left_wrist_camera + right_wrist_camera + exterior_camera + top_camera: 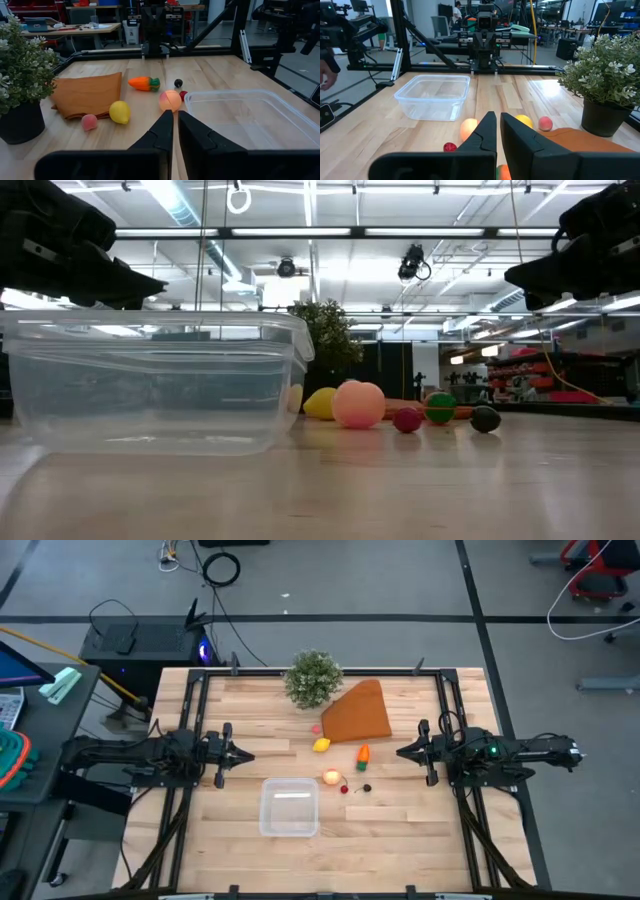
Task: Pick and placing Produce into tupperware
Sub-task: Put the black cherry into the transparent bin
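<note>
The clear square tupperware (290, 807) sits flat on the table near the near edge, with nothing in it (250, 117). The produce lies on the wood to its far right: a yellow lemon (321, 745), an orange carrot with a green top (363, 753), a peach-pink ball (332, 777), a red bit (344, 789), a dark bit (366, 787) and a small pink piece (316, 727). My left gripper (246, 755) hovers shut to the left of them. My right gripper (402, 751) hovers shut to their right. Both point level at the produce and stand clear of it.
A bushy green potted plant (313, 678) stands at the far edge. An orange-brown wedge of cloth (358, 712) lies beside it, just behind the lemon. Black frame rails (190, 740) run along both table sides. Bare wood lies to the right of the tupperware.
</note>
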`<action>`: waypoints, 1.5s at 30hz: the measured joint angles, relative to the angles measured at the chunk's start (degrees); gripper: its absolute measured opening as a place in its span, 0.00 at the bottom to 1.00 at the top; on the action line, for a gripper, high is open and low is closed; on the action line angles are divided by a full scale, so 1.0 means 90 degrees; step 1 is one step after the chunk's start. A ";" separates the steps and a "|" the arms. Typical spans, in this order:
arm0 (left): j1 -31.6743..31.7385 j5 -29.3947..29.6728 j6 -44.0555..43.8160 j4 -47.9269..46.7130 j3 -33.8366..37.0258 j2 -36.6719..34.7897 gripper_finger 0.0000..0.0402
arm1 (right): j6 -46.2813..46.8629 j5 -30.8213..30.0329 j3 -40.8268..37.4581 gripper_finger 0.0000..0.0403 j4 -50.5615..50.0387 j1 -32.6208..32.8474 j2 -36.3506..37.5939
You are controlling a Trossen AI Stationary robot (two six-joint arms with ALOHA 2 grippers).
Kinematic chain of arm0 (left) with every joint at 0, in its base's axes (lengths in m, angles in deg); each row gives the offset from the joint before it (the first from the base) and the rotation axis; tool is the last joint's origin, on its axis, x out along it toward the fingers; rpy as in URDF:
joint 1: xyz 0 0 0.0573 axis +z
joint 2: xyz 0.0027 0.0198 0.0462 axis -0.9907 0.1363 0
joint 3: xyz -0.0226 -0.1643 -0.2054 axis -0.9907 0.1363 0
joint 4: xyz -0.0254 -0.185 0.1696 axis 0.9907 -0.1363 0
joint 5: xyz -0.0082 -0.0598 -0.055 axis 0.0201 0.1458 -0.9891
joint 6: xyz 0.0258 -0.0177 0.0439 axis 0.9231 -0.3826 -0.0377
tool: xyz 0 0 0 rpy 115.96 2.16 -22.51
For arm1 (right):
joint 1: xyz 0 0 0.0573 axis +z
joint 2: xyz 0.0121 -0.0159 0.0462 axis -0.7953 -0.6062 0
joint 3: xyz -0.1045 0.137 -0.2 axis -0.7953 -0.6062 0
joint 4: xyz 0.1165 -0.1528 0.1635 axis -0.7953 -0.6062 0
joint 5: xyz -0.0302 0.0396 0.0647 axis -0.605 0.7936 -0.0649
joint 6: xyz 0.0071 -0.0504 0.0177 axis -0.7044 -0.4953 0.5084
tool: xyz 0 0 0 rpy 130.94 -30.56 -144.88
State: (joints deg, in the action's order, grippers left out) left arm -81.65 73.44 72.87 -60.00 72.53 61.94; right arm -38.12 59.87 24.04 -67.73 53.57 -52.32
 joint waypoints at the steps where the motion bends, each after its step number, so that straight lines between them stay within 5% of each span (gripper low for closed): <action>1: -0.0001 0.0000 0.0001 -0.0001 0.0000 0.0000 0.09 | 0.0002 0.0001 0.0002 0.00 0.0002 -0.0001 0.0001; 45: -0.0001 0.0000 0.0001 0.0000 0.0001 0.0000 0.09 | 0.0046 0.0000 0.0002 0.00 0.0001 0.0002 0.0001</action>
State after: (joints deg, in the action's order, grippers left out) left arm -81.65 73.44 72.87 -60.00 72.54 61.94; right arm -37.70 59.87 24.05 -67.72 53.59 -52.31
